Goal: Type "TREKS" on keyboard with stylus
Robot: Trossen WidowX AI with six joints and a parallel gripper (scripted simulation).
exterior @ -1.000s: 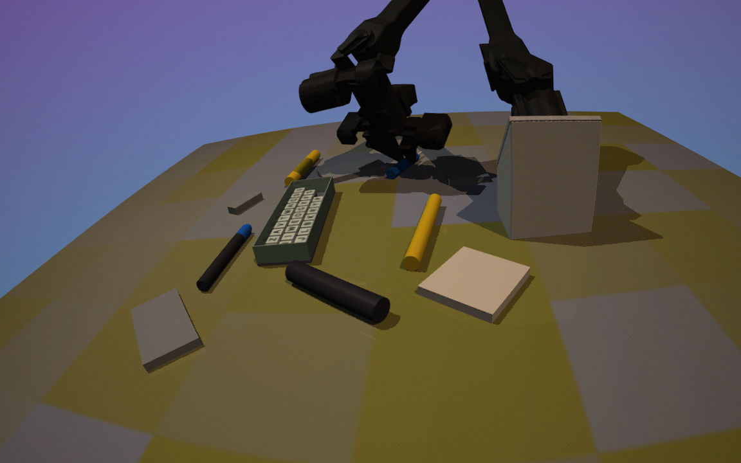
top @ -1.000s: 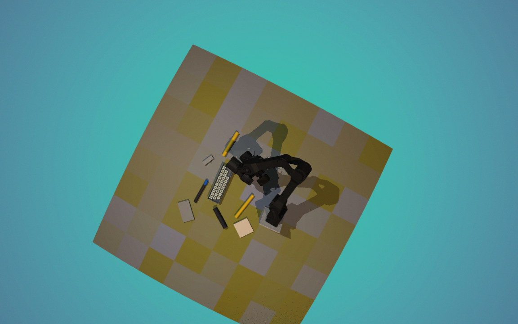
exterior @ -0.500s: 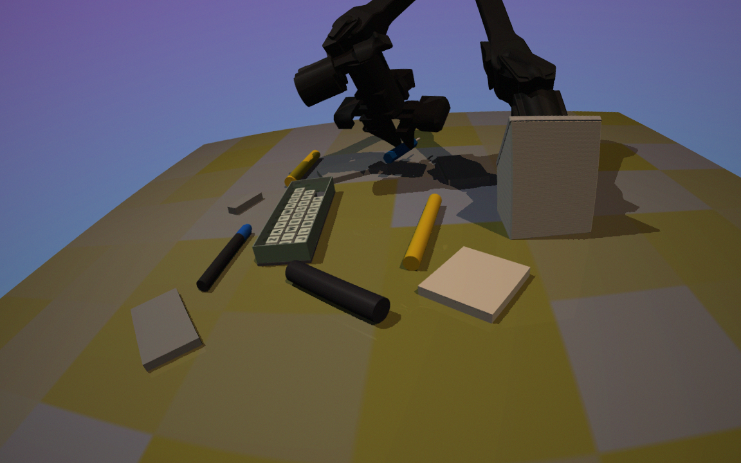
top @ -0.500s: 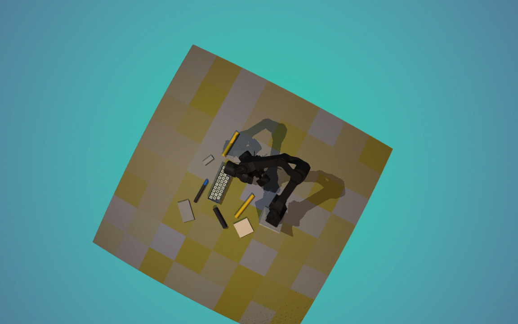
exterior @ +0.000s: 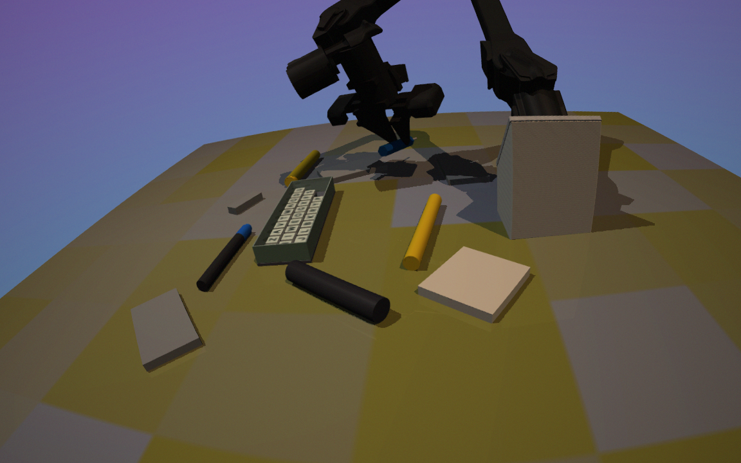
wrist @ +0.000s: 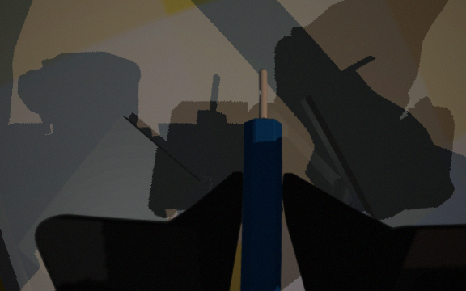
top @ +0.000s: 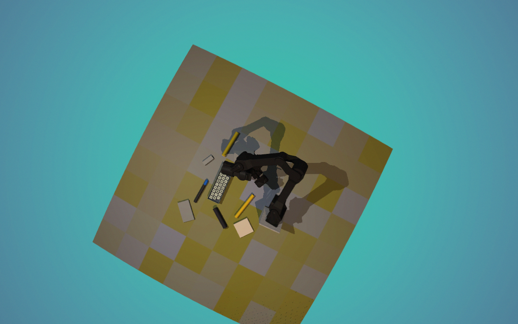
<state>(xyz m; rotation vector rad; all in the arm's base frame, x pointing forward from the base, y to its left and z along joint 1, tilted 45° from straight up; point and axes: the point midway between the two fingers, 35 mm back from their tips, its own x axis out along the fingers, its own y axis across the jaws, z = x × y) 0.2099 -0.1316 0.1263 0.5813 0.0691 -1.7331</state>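
Observation:
My gripper (exterior: 399,141) (wrist: 262,181) is shut on the blue stylus (exterior: 394,147) (wrist: 262,158) and holds it above the desk. In the wrist view the stylus runs upright between both fingers, its thin pale tip pointing to the top of the frame. In the exterior view it hangs nearly level, a little tilted. The keyboard (top: 219,187) (exterior: 294,217), a dark green tray with rows of pale lettered keys, lies to the left of the gripper in the exterior view. The arm hides its far end in the top view.
A yellow cylinder (top: 244,205) (exterior: 424,230), a black cylinder (top: 220,217) (exterior: 337,292) and a blue-tipped black pen (top: 200,191) (exterior: 223,258) lie around the keyboard. Another yellow cylinder (top: 230,144) (exterior: 303,166) lies beyond it. A tall pale block (exterior: 551,178) stands near the arm's base.

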